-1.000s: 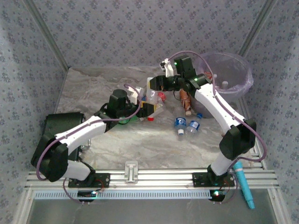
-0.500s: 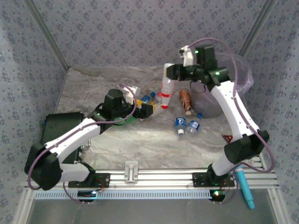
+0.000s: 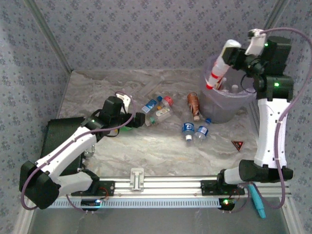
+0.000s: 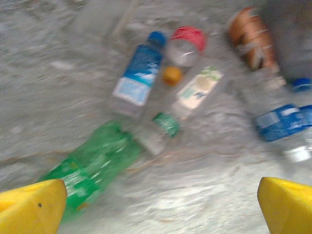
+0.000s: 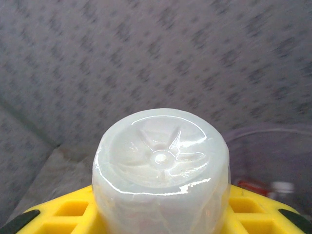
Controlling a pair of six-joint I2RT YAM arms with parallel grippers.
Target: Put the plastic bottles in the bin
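**Right gripper clamped on a white bottle over the bin; drop not yet made**

The right gripper [image 3: 237, 56] stands high in the upper right of the overhead frame. It is closed firmly on a white bottle [image 3: 220, 67] with a red band. The right wrist view looks straight onto that bottle's moulded base [image 5: 161, 161], seated between the yellow pads. The grip is near the base, and the bottle slants down and left with its cap end lowest.

The bin [image 3: 222, 111] sits directly beneath, at the right of the table. White caps inside suggest it already holds other bottles.

The left gripper [image 4: 158, 207] is spread wide and holds nothing. It hangs above the loose cluster in mid-frame: a green bottle [image 4: 92, 165], a blue-labelled bottle [image 4: 136, 78] and a red-capped bottle [image 4: 187, 41]. An orange-brown bottle [image 4: 251, 39] lies toward the upper right. That view is blurred, so fine contact between them cannot be judged.

Risks noted:
- The cap end hangs over the left part of the bin's mouth rather than its centre. A release here could glance off the rim or the bottles inside and spill onto the table.
- The liner and light bin wall may give way or shift if struck.
- The cluster lies tightly packed. Closing on the green bottle could catch a neighbour or send round bottles rolling.
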